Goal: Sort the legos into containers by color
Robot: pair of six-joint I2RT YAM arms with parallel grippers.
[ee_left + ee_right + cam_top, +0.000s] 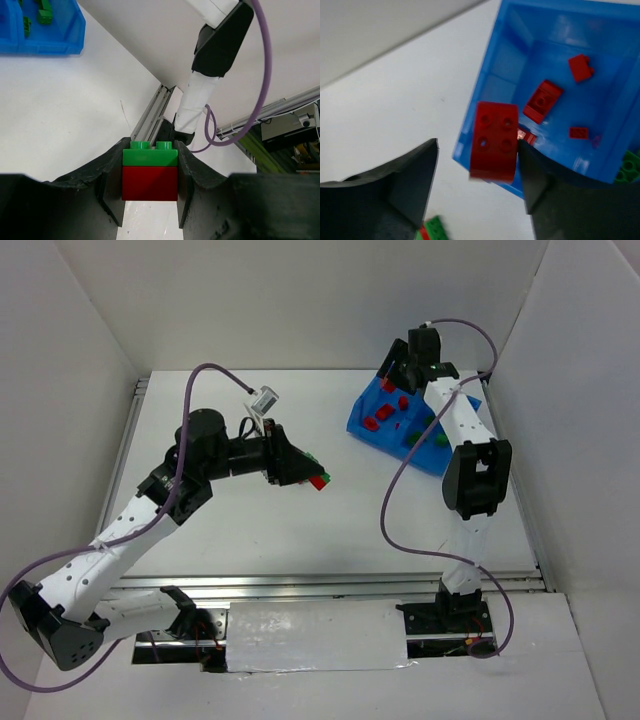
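Surroundings: white tabletop (330,540), white walls (300,300) on three sides.
Bin (485,85): blue, far right of the tabletop, split by a divider.
Red side: four red bricks (542,100) loose on the floor of the compartment.
Green side: green bricks (45,15) in the other compartment.
Left gripper (151,155): over mid-tabletop, well apart from the bin, pinching a stack (150,175), green brick seated on a red one.
Right gripper (477,150): above the bin's rim, fingers spread. A red brick (494,142) sits against one finger, clear of the other. Its lower edge is blurred.
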